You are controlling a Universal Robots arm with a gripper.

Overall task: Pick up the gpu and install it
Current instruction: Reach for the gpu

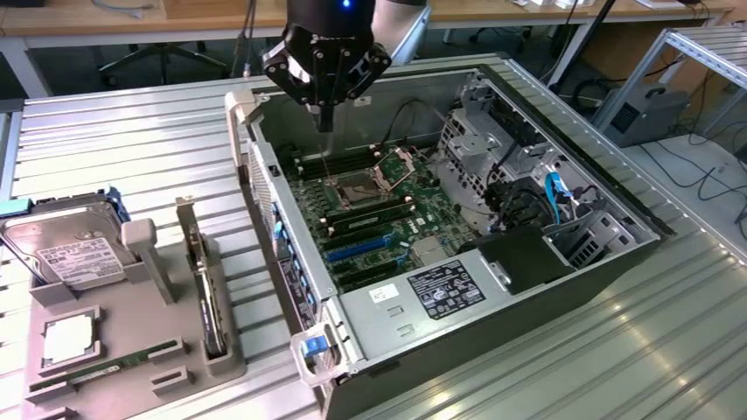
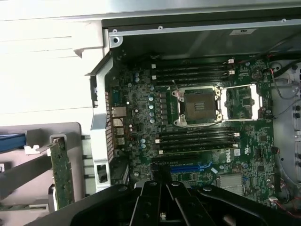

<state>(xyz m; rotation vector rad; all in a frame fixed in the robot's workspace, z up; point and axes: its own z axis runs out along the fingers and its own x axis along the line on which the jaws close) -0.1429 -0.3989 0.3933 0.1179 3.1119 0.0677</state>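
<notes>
exterior view: my gripper point(image 1: 327, 121) hangs clenched and empty over the open case point(image 1: 397, 337), well apart from the gpu point(image 1: 208, 297) standing edge-up in the grey holder point(image 1: 146, 262). i count one gpu, one hard drive point(image 1: 70, 254), one memory stick point(image 1: 94, 369).

wrist view: the gripper point(image 2: 161, 197) sits above the motherboard point(image 2: 141, 113). dropping here could, i judge, strike its one open socket point(image 2: 197, 106).

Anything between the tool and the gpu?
The tool hangs shut above the open case; the gpu stands in the grey holder outside it. Only the case's side wall lies between, apparently lower than the tool.
</notes>
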